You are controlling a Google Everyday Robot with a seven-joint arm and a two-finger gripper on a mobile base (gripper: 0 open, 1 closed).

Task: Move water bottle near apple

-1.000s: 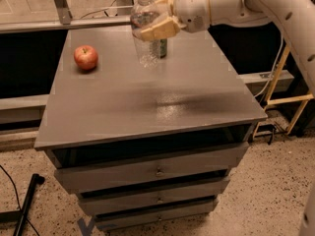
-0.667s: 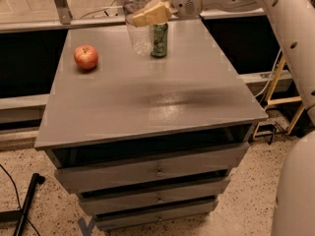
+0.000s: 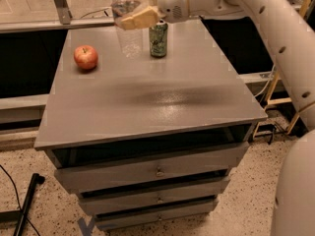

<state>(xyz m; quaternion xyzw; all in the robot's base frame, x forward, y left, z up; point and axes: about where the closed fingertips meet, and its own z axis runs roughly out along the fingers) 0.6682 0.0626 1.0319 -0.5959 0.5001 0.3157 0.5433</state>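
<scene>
Tool (image 3: 138, 14) with water bottle (image 3: 131, 39) at table (image 3: 162, 100) back; can (image 3: 158, 33) beside; clear run to apple (image 3: 86, 57).

Gripper (image 3: 134, 16) covers water bottle (image 3: 130, 39); cap cut off.

We log the gripper (image 3: 134, 10), cream-tan on a white arm (image 3: 275, 18), clasping the clear water bottle (image 3: 131, 41). Just beside it is a dark green can (image 3: 158, 39). Farther off sits the red, yellow-patched apple (image 3: 86, 57), and below lies the grey table (image 3: 147, 102).

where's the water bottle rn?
The water bottle is at the top of the camera view, held in the gripper over the table's far end, just image-left of the green can; the apple sits further left.
</scene>
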